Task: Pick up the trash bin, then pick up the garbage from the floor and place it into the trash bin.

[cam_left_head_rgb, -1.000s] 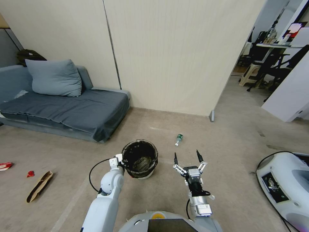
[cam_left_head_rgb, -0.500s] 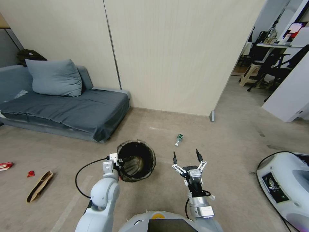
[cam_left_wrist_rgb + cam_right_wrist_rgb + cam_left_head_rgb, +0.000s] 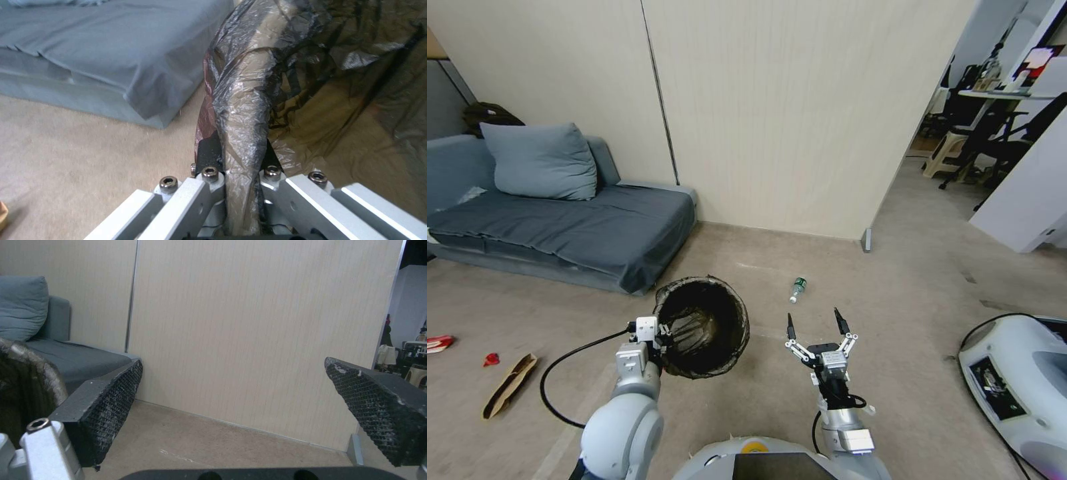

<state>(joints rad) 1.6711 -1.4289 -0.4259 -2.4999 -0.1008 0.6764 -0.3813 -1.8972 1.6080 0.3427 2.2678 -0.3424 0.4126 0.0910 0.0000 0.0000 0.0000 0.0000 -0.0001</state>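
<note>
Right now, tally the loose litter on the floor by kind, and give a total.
Plastic bottle: 1
Brown cardboard scrap: 1
Red wrappers: 2, one small, one red-and-white at the picture's edge
Total: 4

Staged living-room corner inside an office or lab space. Grey sofa bed (image 3: 560, 233) with a blue-grey pillow (image 3: 539, 162) against plain beige wall panels (image 3: 774, 113), beige floor (image 3: 907, 293) with scattered litter. Through the opening on the right: black office chairs (image 3: 1000, 140), a desk with a monitor (image 3: 1037, 63), a plastic stool (image 3: 944, 155).
</note>
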